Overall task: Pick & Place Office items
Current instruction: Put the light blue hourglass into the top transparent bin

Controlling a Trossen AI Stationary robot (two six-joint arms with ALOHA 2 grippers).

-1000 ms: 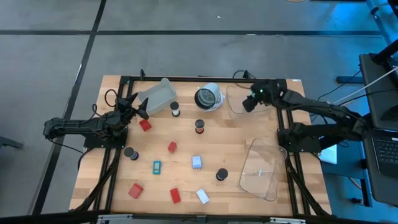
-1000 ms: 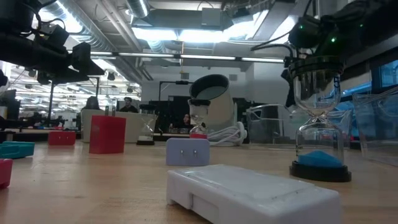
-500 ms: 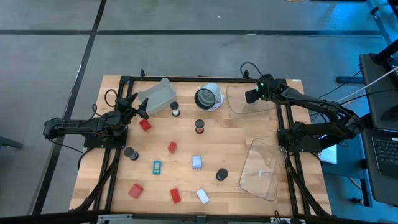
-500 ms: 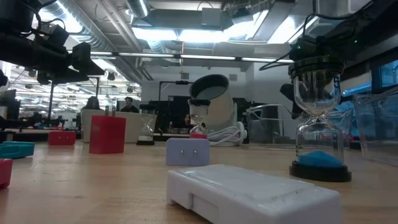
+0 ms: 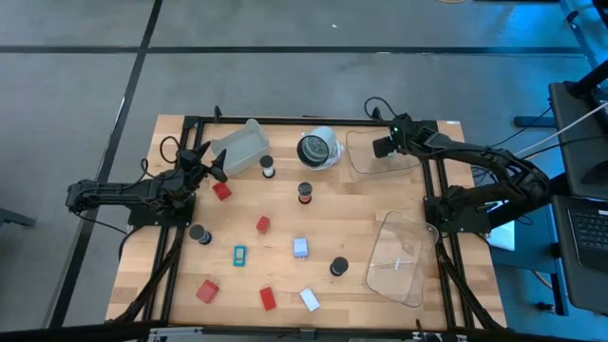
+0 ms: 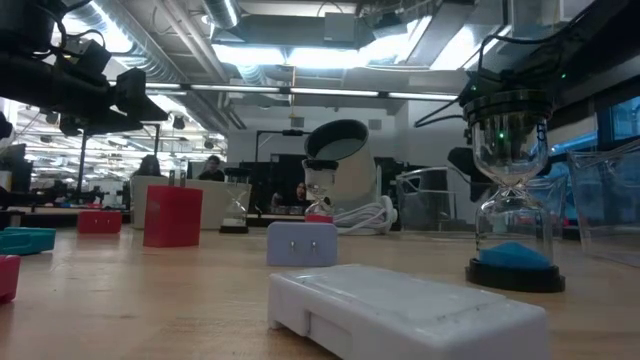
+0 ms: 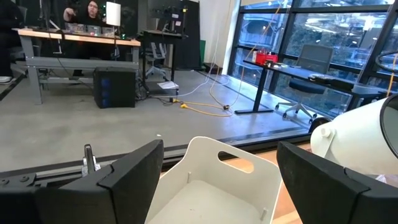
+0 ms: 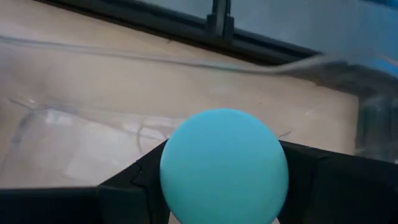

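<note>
A: Turquoise round piece (image 8: 224,168), where?
B: Between the right gripper's (image 5: 382,147) fingers (image 8: 124,186), clamped from both sides. Gripper sits above the clear tray (image 5: 366,163) at the table's back right; wrist view shows the tray floor under the piece.
A: Left gripper (image 5: 211,163)?
B: Jaws wide apart, nothing in them, at the back left just beside the white bin (image 5: 237,147). Wrist view looks right into the bin.
A: Rest of the items?
B: Spread over the wooden table (image 5: 380,204). Red blocks: one near the left gripper (image 5: 221,191), one mid-table (image 5: 263,224), two at the front (image 5: 207,290) (image 5: 268,298). Teal block (image 5: 240,254) and pale-blue block (image 5: 300,248) sit between them, white block (image 5: 310,299) at the front edge.
A: Caps?
B: Four dark round ones: by the bin (image 5: 267,166), dark-topped one mid-back (image 5: 305,193), left side (image 5: 199,234), near the second clear tray (image 5: 338,267).
A: That tray?
B: Front right (image 5: 399,261), tilted; contents, cannot tell.
A: Anything else?
B: Big white-and-black round object (image 5: 318,149) at back centre.
</note>
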